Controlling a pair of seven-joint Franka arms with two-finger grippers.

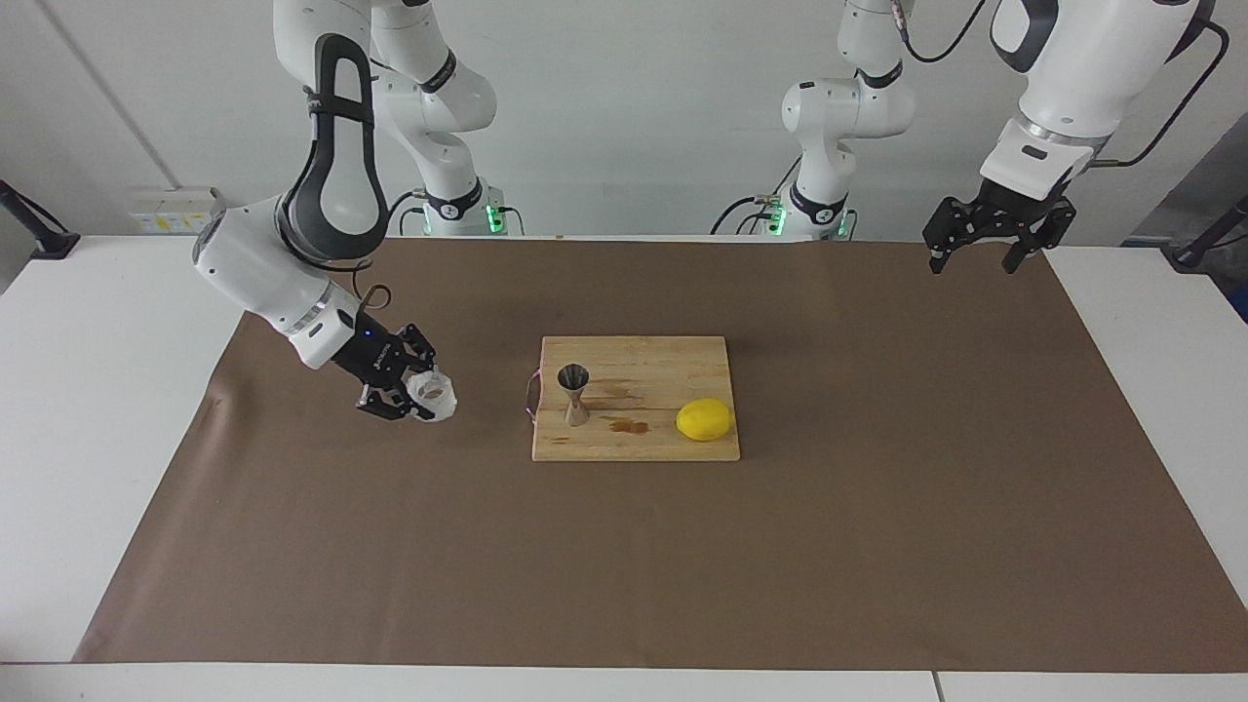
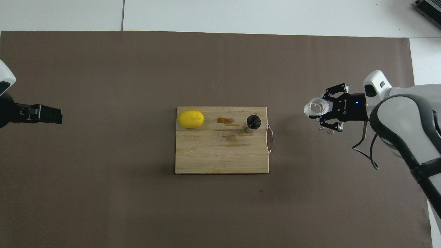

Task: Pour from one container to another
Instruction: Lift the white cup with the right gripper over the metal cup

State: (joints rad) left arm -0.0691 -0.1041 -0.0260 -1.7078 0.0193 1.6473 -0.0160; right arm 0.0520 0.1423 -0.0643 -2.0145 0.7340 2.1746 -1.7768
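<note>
So I've got the right gripper [image 1: 414,395] with its fingers clamped on the clear faceted glass [image 1: 433,394], mid-left of the facing view, up off the brown tabletop [image 1: 877,546]. The steel jigger [image 1: 573,394] stands on the cutting board [image 1: 634,444] in the middle, lemon [image 1: 705,419] beside it. My worry: that jigger mouth is tiny and the thing looks tippy, so a bump knocks it over. The glass might also slosh. The left gripper [image 1: 985,239] waits upper right, fingers released.
</note>
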